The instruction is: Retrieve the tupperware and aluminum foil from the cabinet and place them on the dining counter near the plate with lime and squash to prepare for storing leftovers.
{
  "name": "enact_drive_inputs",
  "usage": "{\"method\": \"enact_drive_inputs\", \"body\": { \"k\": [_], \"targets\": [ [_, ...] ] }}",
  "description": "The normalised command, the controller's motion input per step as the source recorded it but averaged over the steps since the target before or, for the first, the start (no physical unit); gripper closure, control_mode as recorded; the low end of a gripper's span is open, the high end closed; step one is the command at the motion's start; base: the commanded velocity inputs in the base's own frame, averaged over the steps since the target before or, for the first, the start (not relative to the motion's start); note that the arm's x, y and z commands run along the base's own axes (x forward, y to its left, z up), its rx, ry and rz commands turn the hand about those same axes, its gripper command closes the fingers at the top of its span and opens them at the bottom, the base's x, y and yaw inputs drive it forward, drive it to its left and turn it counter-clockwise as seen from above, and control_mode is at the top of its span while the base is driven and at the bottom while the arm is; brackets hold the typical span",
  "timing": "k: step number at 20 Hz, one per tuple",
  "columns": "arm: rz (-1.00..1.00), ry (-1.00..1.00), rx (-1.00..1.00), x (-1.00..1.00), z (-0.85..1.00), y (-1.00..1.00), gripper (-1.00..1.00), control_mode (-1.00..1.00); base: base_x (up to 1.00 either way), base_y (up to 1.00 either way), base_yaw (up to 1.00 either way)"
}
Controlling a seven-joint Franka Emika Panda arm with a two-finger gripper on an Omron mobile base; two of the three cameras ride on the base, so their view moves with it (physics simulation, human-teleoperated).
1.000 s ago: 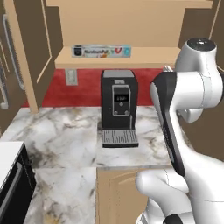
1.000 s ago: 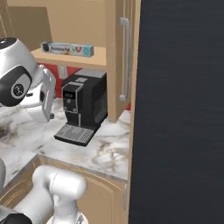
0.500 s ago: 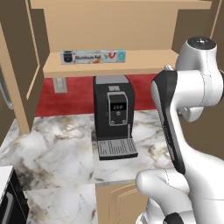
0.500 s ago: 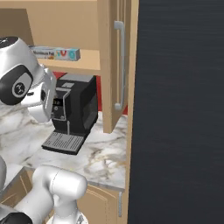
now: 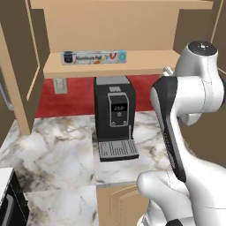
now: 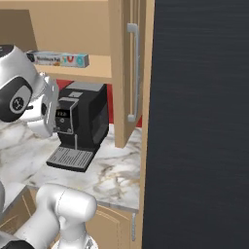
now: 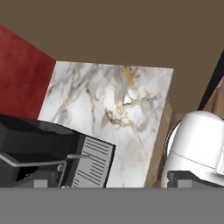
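The foil [image 5: 94, 57] is seen lying on the cabinet [image 5: 110, 66] shelf, lengthwise along the front edge, above the coffee machine [image 5: 114, 117] that stands on the marbled desk [image 5: 53, 150] below. In the right base view the same foil [image 6: 58, 59] is found at the left end of the shelf, with a cabinet door [image 6: 127, 73] hanging open beside it. No tub can be made out on the shelf. The gripper is judged to be wide open and empty, though its tips cannot be picked out; the hand camera is pointed down at the desk and the coffee machine's drip tray [image 7: 92, 162]. Only the tub is judged to have been retrieved: the foil is untouched, and it alone is left to be fetched and carried over.
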Motion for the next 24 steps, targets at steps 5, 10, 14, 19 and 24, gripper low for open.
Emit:
{"method": "enact_drive_inputs", "body": {
  "k": [5,10,14,19,24],
  "targets": [
    [-0.04,-0.04,0.05,0.13,0.09,0.50,-1.00,-1.00,0.00,0.00,0.00],
    [-0.14,0.00,0.34,0.03,0.47,0.36,-1.00,-1.00,0.00,0.00,0.00],
    [-0.18,0.05,0.52,0.25,0.39,0.28,-1.00,-1.00,0.00,0.00,0.00],
    [-0.13,0.07,0.49,0.35,0.00,0.50,-1.00,-1.00,0.00,0.00,0.00],
    [-0.07,-0.05,0.25,0.48,-0.22,0.65,-1.00,-1.00,0.00,0.00,0.00]
  ]
}}
